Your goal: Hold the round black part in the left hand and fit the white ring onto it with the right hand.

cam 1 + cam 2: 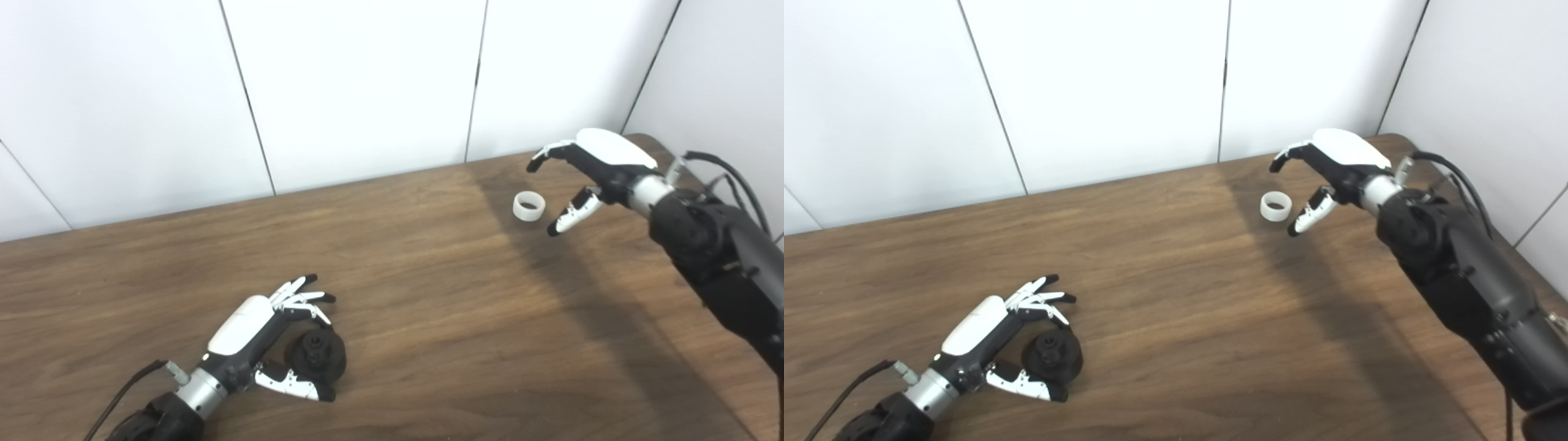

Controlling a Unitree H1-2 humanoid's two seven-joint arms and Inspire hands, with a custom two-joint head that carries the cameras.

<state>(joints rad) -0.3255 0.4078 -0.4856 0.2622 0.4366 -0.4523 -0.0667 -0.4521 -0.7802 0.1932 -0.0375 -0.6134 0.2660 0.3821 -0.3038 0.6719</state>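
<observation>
The left forearm runs off the bottom edge, the right one off the right edge.

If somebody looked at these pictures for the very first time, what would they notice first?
Probably the two robot hands on the wooden table. Near the front left, the left hand is open and cupped around the round black part, which sits on the table. Far back on the right, the right hand hangs open beside the little white ring, fingers above it and thumb next to it, not holding it.
</observation>
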